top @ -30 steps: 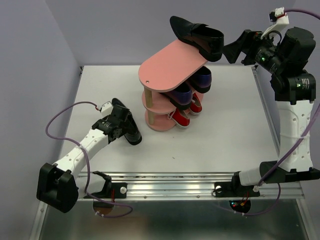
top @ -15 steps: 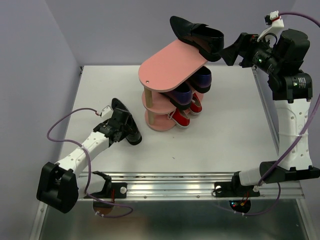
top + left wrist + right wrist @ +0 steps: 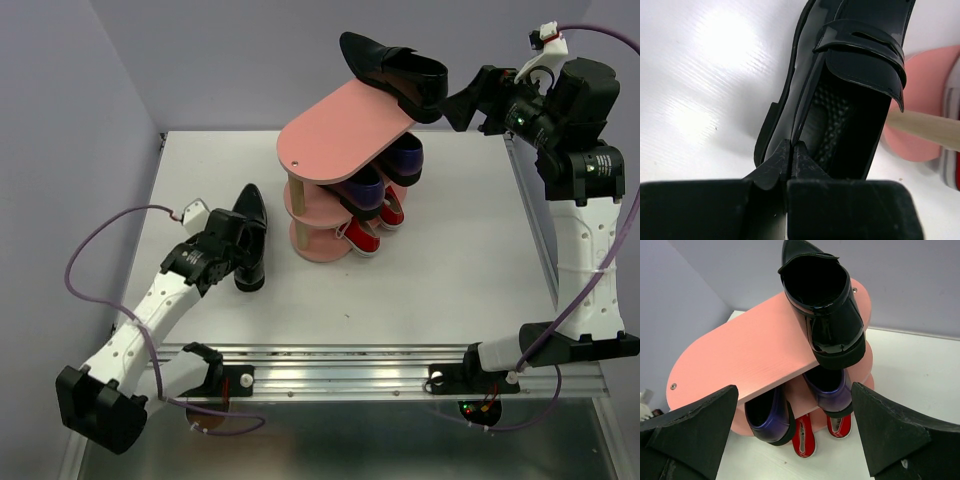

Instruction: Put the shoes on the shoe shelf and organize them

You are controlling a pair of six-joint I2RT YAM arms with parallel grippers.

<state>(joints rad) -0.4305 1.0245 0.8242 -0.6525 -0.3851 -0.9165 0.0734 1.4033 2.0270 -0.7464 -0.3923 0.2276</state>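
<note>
My left gripper (image 3: 237,252) is shut on the side wall of a black loafer (image 3: 249,212), just left of the pink shoe shelf (image 3: 340,130). In the left wrist view the fingertips (image 3: 791,150) pinch the rim of that loafer (image 3: 855,65). The other black loafer (image 3: 395,72) lies on the top board. Two purple shoes (image 3: 365,190) sit on the middle board and two red sneakers (image 3: 362,236) on the bottom one. My right gripper (image 3: 460,105) hangs open behind the top loafer's (image 3: 826,315) heel, apart from it.
The shelf's wooden post (image 3: 927,128) and bottom board (image 3: 920,95) lie close to the right of the held loafer. The table's left edge (image 3: 150,215) and its front rail (image 3: 350,355) border the working area.
My left gripper has shut on the loafer and turned it slightly, toe now pointing to the back. The left arm rose a little. The right arm shifted a little early on, then held still.
</note>
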